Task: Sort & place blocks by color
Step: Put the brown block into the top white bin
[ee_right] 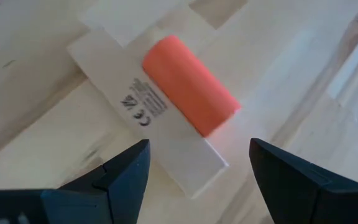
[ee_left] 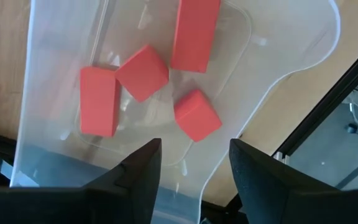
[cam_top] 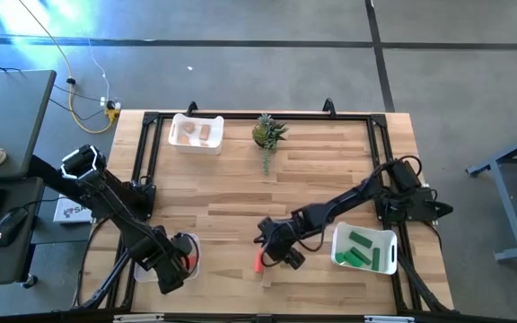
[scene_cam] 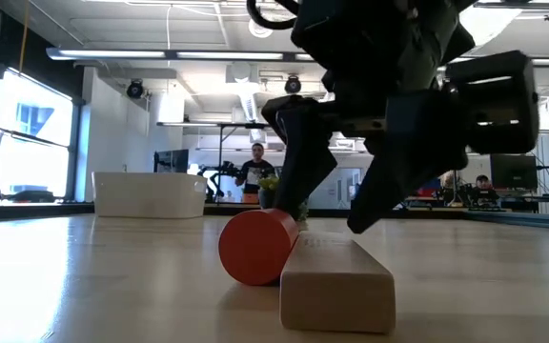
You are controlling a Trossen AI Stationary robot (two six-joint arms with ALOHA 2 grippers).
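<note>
My right gripper [ee_right: 197,171] hovers, jaws wide and empty, over the red-orange wooden cylinder [ee_right: 190,84] touching a tan wooden bar [ee_right: 146,113] mid-desk; light, rigid, rolls easily, so I'd pinch across its round sides

**Wood, plastic and matt paint**

The tabletop [cam_top: 240,193] is pale planked wood with a smooth, lightly satin finish. The red-orange cylinder [ee_right: 190,84] looks matt and evenly painted; the tan bar [ee_right: 143,109] beside it is bare smooth wood bearing a small printed mark. The clear bin [ee_left: 278,62] is glossy transparent plastic holding matt red blocks [ee_left: 143,73]. The white bin [cam_top: 341,256] is opaque plastic.
</note>
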